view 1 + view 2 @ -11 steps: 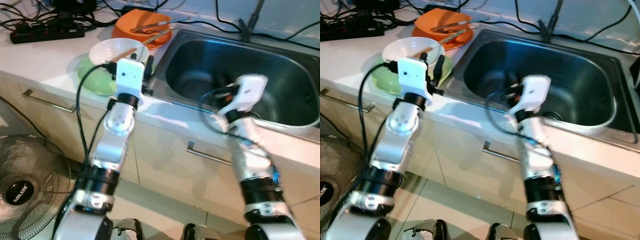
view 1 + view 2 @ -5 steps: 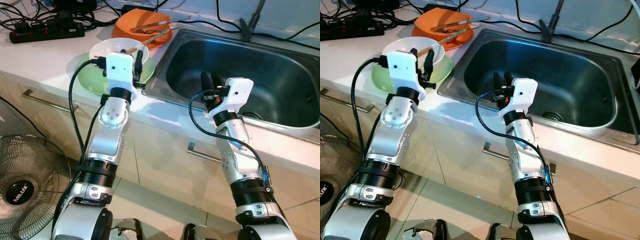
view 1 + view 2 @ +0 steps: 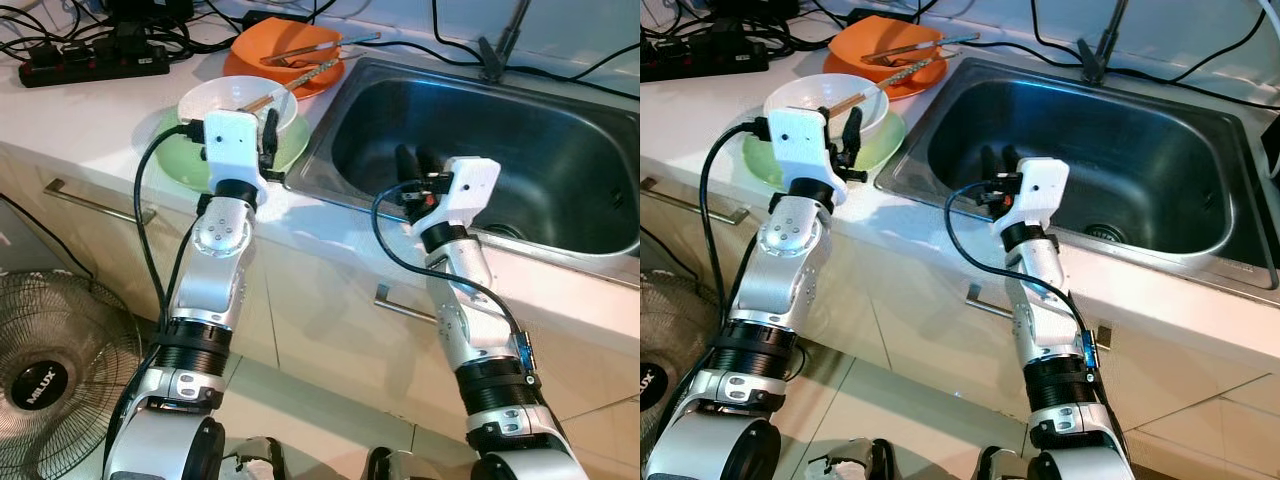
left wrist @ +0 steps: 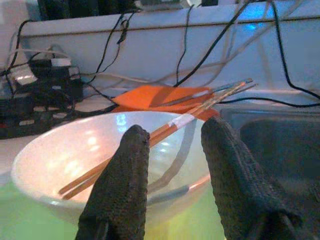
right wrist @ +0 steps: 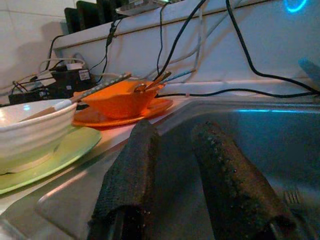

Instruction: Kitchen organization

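Bowl: white, on green plate, on worktop beside sink; chopsticks inside.
Handling: likely hard, slippery, breakable; grip the rim.
Left gripper: open, empty, at bowl.
Right gripper: open, empty, over sink.

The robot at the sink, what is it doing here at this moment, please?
It stands at the kitchen counter with both arms raised. The left hand is open right at the near side of the white bowl, which holds chopsticks and sits on a green plate. The right hand is open over the steel sink, holding nothing. An orange bowl on an orange plate waits behind. Nothing is gripped yet.
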You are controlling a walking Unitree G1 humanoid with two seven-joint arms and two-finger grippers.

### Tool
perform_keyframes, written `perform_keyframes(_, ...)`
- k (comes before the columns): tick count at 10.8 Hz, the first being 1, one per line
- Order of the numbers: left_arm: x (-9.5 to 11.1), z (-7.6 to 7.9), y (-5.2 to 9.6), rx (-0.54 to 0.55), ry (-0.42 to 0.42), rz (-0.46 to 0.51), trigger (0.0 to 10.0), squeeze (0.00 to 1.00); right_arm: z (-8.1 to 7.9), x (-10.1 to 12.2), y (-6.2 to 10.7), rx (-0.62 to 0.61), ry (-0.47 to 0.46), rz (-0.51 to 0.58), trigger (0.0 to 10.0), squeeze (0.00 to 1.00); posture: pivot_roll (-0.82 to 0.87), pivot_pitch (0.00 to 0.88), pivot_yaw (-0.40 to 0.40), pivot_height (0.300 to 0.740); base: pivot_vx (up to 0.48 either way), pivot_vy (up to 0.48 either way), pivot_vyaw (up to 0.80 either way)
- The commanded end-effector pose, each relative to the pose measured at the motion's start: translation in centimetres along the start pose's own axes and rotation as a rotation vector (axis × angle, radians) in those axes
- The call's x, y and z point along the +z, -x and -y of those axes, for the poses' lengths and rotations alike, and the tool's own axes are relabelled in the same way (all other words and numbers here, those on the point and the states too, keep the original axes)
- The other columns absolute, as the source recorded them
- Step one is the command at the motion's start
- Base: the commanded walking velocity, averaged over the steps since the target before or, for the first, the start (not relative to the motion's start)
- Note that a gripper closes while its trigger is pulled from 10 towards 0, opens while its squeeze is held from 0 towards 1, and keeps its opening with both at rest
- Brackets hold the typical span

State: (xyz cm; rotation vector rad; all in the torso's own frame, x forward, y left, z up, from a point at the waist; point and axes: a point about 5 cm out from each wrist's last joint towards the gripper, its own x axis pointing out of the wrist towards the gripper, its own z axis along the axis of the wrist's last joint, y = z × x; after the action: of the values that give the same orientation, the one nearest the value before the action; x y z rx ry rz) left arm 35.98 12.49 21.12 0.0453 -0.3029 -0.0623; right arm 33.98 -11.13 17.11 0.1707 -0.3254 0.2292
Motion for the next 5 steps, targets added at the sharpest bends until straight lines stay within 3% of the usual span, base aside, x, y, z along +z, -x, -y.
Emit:
perform_keyframes(1, -0.48, -0.32, 0.03, 0.009, 0.008, -0.033, 10.0, 0.00, 0.17, -0.37, 0.25, -0.006, 0.001, -0.018, 10.0, 0.00, 0.06, 0.060, 0.005, 0.740, 0.000, 0.000, 0.00)
perform_keyframes(5, -0.47, -1.09, -0.15, 0.029, 0.007, -0.051, 10.0, 0.00, 0.59, -0.22, 0.17, -0.016, 0.002, -0.014, 10.0, 0.00, 0.06, 0.074, 0.005, 0.740, 0.000, 0.000, 0.00)
